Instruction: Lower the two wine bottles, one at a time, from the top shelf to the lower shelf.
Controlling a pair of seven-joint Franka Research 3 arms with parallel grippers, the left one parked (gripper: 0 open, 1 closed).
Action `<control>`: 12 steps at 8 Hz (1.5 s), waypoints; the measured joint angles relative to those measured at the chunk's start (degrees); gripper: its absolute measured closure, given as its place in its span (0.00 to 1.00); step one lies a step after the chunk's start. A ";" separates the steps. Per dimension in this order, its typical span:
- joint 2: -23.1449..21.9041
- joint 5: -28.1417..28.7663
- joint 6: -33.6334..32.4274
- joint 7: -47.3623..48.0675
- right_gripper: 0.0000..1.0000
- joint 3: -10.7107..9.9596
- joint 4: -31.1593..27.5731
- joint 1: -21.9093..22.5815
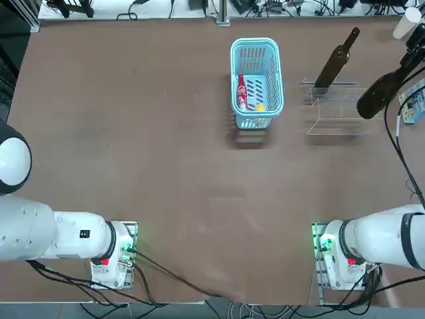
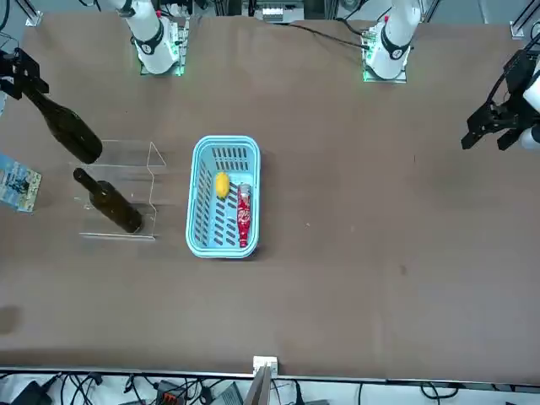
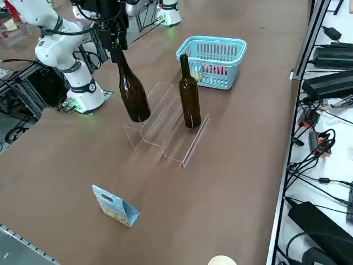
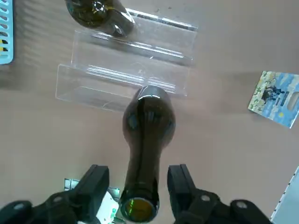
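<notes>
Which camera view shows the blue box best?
The right side view: it shows the blue box whole and uncovered. The top, front and right wrist views all cut it off at the edge.

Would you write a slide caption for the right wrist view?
Open right gripper around a dark green glass bottle, with a clear acrylic stepped stand nearby.

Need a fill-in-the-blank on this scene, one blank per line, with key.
1. Around one dark bottle, the right gripper is not shut but ____.
2. The other dark bottle has no gripper at it and rests on the transparent two-step ____.
3. The plastic basket is light ____ in colour.
4. Inside it, near the small red bottle, lies a small rounded thing coloured ____.

Missing words: open; stand; blue; yellow.
</notes>
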 joint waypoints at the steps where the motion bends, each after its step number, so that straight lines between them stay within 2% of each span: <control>1: 0.00 -0.01 -0.03 0.00 0.25 -0.02 -0.01 0.00; 3: 0.00 -0.02 -0.38 0.00 0.32 -0.17 -0.06 -0.01; 10: -0.02 -0.22 -0.93 0.00 0.44 -0.77 -0.77 -0.02; 12: -0.06 -0.55 -0.89 0.00 0.52 -0.74 -0.77 -0.01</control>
